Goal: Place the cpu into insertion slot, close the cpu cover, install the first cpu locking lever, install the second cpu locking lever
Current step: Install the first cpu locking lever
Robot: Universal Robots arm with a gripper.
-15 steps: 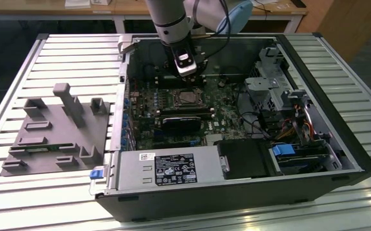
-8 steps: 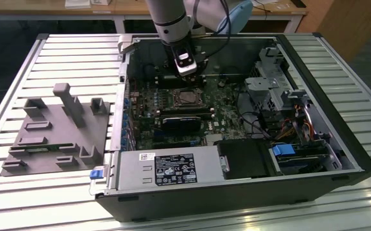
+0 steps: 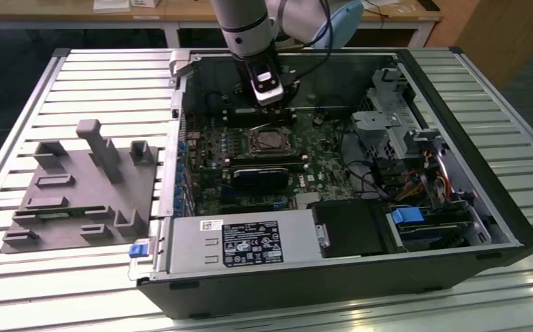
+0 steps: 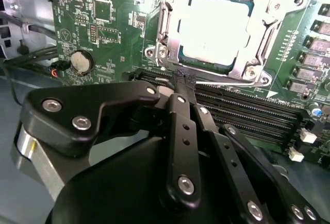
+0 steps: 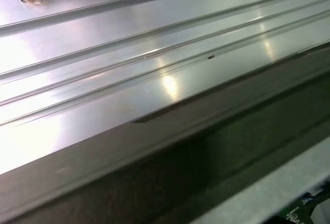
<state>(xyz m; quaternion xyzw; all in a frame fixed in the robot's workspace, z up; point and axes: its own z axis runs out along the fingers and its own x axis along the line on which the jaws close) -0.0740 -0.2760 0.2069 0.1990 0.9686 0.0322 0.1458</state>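
Listing gripper (image 4: 183, 80), fingers pressed together, empty, just beside cpu cover (image 3: 253, 141), exterior view's centre. We advise level, gentle pressure.

open air above the insertion slot (image 3: 268, 140); drive cage (image 3: 388, 121) crowds the exterior view's right, the case wall (image 3: 178, 111) its left.

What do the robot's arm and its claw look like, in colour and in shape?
The arm is a silver-grey round tube with a dark band and a light blue joint cap; a black cable runs beside it. The claw is matte black, built of flat linked bars with silver screw heads, on a silvery round base.
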